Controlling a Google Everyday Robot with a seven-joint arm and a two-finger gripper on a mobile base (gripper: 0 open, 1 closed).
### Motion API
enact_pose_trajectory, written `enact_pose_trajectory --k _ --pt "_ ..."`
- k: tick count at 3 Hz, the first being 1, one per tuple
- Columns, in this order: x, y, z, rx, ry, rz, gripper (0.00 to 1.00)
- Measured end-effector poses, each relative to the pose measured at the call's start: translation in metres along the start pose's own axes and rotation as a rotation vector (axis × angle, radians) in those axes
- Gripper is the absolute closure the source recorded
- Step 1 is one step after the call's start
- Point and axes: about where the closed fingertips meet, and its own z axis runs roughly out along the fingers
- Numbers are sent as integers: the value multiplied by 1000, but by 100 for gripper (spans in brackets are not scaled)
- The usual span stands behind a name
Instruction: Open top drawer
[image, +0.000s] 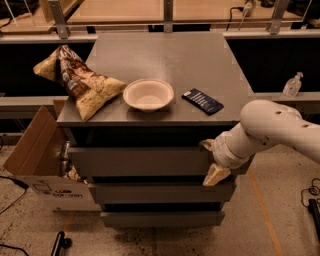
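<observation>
I see the top drawer (140, 161) just under the desk (165, 55) top, its front standing a little proud of the two below. My tool (206, 163) sits at the drawer's right end, spread wide, one finger at the panel's upper edge and one at its lower. On the desk are a snack bag (80, 85), a bowl (148, 94) and a dark packet (202, 101). A cardboard box (30, 155) stands at the left.

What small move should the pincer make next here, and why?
Probably a short pull straight out from the cabinet. The pincer sits at the right end of the top drawer front, and none of the drawer's interior shows yet.
</observation>
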Motion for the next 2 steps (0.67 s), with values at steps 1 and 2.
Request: enact_pose_trajectory --k 1,2 --pt "-5 10 -3 -31 9 6 39" --pt "-20 29 -12 -50 -1 -14 38"
